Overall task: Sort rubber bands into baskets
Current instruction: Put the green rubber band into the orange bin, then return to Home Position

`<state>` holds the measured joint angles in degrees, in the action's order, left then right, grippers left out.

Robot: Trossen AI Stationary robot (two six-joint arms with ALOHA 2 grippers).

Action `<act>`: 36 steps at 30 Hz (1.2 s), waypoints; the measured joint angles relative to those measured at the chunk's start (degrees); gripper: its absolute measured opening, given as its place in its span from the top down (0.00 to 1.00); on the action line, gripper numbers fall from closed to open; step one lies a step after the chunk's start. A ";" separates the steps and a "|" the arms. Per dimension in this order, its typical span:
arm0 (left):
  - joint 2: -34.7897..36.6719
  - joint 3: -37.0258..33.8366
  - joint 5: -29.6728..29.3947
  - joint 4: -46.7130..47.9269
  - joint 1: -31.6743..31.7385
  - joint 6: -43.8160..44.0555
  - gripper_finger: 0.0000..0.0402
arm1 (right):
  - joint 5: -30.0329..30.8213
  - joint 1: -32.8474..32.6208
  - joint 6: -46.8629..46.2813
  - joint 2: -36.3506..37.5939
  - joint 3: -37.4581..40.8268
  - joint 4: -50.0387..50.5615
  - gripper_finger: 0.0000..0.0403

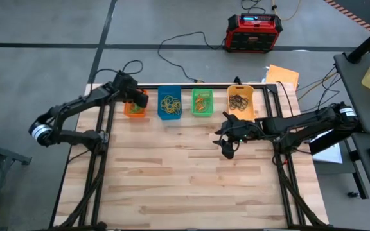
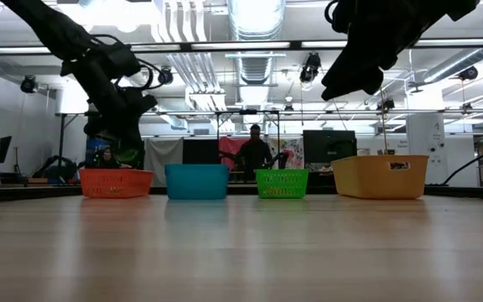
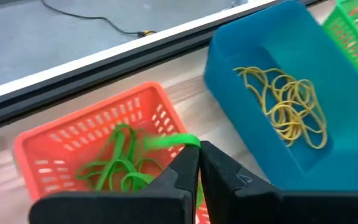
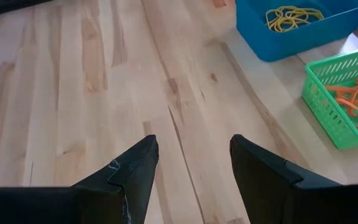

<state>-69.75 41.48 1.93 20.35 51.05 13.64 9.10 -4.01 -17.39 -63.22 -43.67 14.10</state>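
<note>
Four baskets stand in a row along the table's far edge. The orange basket (image 1: 135,109) holds green rubber bands (image 3: 114,168), the blue basket (image 1: 169,102) yellow bands (image 3: 284,102), the green basket (image 1: 203,101) orange bands (image 4: 353,93), and the yellow basket (image 1: 240,101) dark bands. My left gripper (image 3: 199,148) hangs over the orange basket, shut on a green rubber band (image 3: 169,142). My right gripper (image 4: 194,146) stands open above bare table, in front of the yellow basket, with nothing between its fingers. My left gripper pinches the green rubber band between its two fingertips (image 3: 188,155). A short loop of the band (image 3: 166,142) sticks out sideways from the tips. The fingers slant down toward the table's far edge, above the orange basket's inside. Whether the band touches the bands below, I cannot tell.
A red-and-black box (image 1: 253,32) with cables sits on the floor beyond the table. The black table frame (image 1: 275,86) runs along the far edge behind the baskets. Bare wooden tabletop (image 1: 185,179) stretches from the baskets to the near edge. People show in the room behind (image 2: 254,151).
</note>
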 joint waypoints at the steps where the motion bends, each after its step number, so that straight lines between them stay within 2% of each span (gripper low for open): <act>1: -0.39 0.11 -0.45 0.04 0.00 -0.09 1.00 | 0.00 0.00 0.00 -0.02 0.00 0.10 0.52; 8: -1.61 0.45 -5.14 1.82 -0.01 0.36 0.97 | 0.00 0.00 0.43 -0.09 -0.01 0.21 0.52; 20: 0.27 0.19 -5.03 2.13 -0.11 0.32 0.74 | 0.00 0.00 2.45 -0.09 -0.01 0.16 0.52; 24: 1.39 0.14 -4.01 4.51 -1.63 3.41 0.69 | 0.00 0.00 4.31 -0.09 -0.01 -0.12 0.52; 26: 3.31 -0.59 -3.27 5.60 -5.42 4.79 0.68 | -0.01 -0.18 3.61 -0.09 0.00 0.10 0.52; 29: 8.63 -4.31 -5.56 1.55 -16.09 5.22 0.68 | 0.09 -1.11 5.75 -0.09 1.26 -1.40 0.52; 31: 13.30 -8.73 -6.45 -7.50 -25.49 3.79 0.68 | 0.01 -2.24 10.80 -0.09 4.60 -8.52 0.52; 34: 20.90 -16.91 -4.22 -26.35 -41.15 0.50 0.68 | -0.61 -3.69 17.02 0.27 11.47 -22.67 0.52; 36: 26.87 -21.34 -8.67 -31.88 -50.75 -1.73 0.68 | -0.79 -3.59 17.24 2.09 16.14 -29.67 0.52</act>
<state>-42.89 20.14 -6.74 -11.53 0.30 11.91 8.32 -7.60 -0.14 -61.13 -27.53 -15.57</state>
